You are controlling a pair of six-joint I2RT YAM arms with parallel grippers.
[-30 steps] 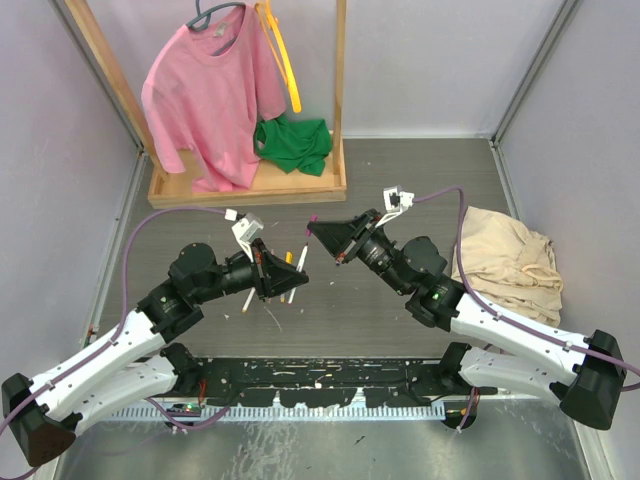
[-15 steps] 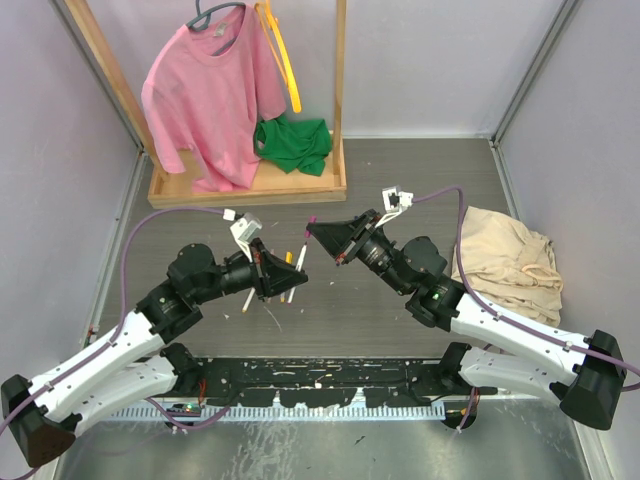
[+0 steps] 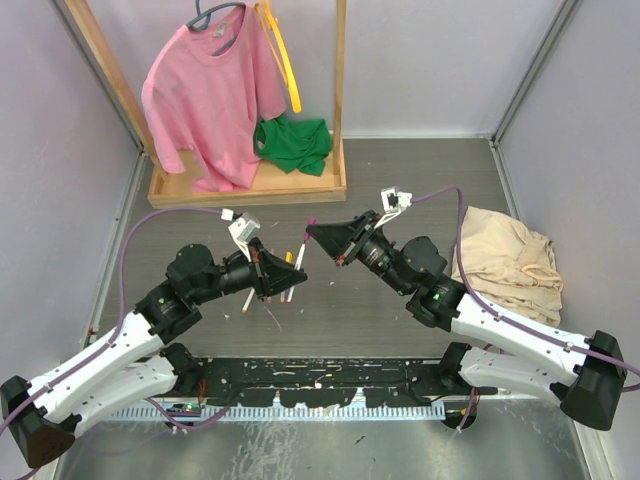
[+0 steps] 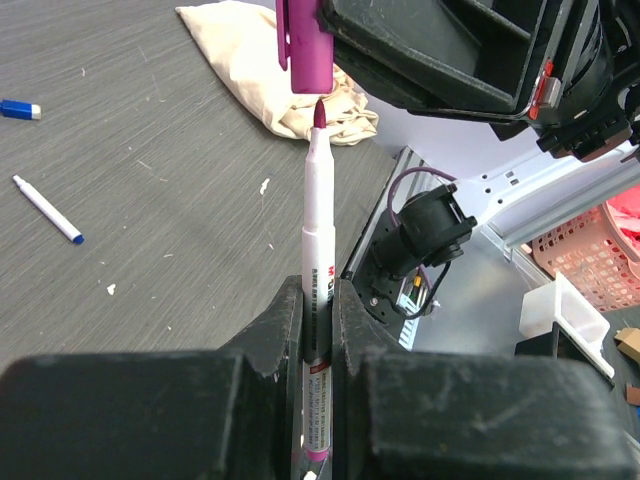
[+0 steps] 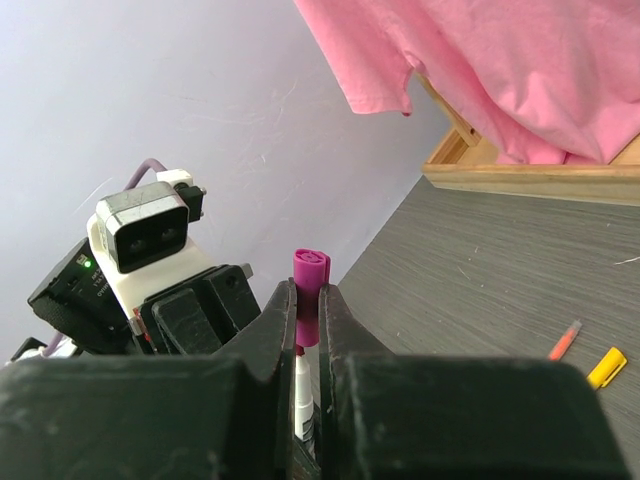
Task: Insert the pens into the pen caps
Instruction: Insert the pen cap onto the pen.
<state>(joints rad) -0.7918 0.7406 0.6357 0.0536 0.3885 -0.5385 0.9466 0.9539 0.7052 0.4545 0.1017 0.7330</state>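
Note:
My left gripper (image 4: 318, 300) is shut on a white pen (image 4: 318, 230) with a magenta tip, held upright above the table. Straight above it my right gripper (image 5: 308, 300) is shut on the magenta pen cap (image 5: 311, 285), open end down. The pen's tip sits right at the mouth of the cap (image 4: 306, 45), lined up with it; whether it has entered I cannot tell. In the top view the two grippers meet mid-table, the left gripper (image 3: 283, 277) below the right gripper (image 3: 312, 228). A blue-tipped pen (image 4: 47, 210) and a blue cap (image 4: 20, 109) lie on the table. An orange pen (image 5: 564, 341) and a yellow cap (image 5: 606, 367) lie further off.
A wooden rack (image 3: 250, 185) at the back left carries a pink shirt (image 3: 205, 95) and a green cloth (image 3: 292, 143). A beige cloth (image 3: 505, 255) lies at the right. More loose pens (image 3: 249, 297) lie under the left gripper. Grey walls close in both sides.
The left gripper has held the pen still. The right gripper has barely shifted. Both stay shut.

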